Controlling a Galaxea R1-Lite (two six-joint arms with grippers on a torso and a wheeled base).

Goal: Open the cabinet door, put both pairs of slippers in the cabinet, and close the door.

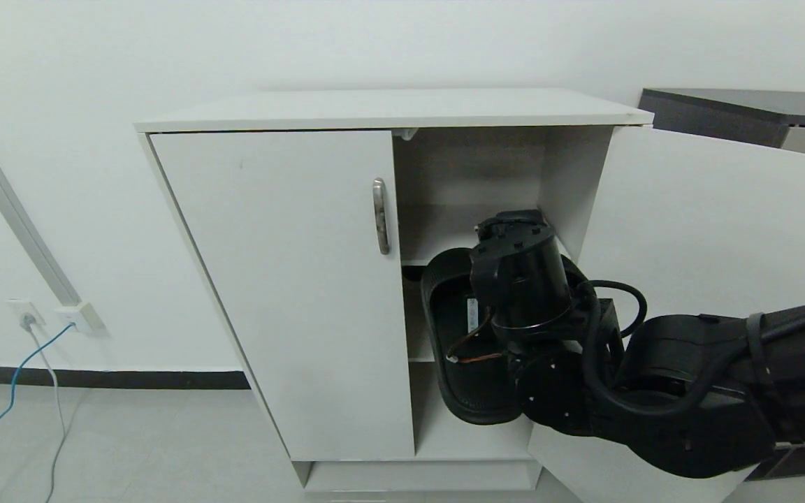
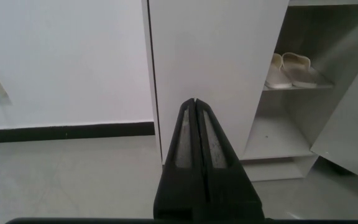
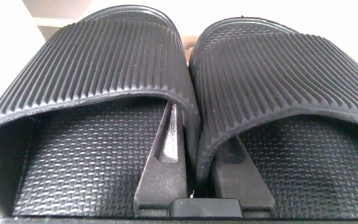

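1. right gripper [image 3: 197, 140]: clamped on the black slippers [image 3: 123, 68], one finger inside each, pinching their adjoining side walls. It's a thin hold, so a knock could pull one free.
2. The pair hangs at the cabinet [image 1: 388, 108] opening, just beside the closed left door [image 1: 284, 279]. Risk: it snags a shelf edge or that door's edge going in.
3. left gripper [image 2: 194, 134]: clenched, empty, out in front of the cabinet.
4. The pale slippers [image 2: 294, 68] sit on a shelf inside. Crowding could shove them.
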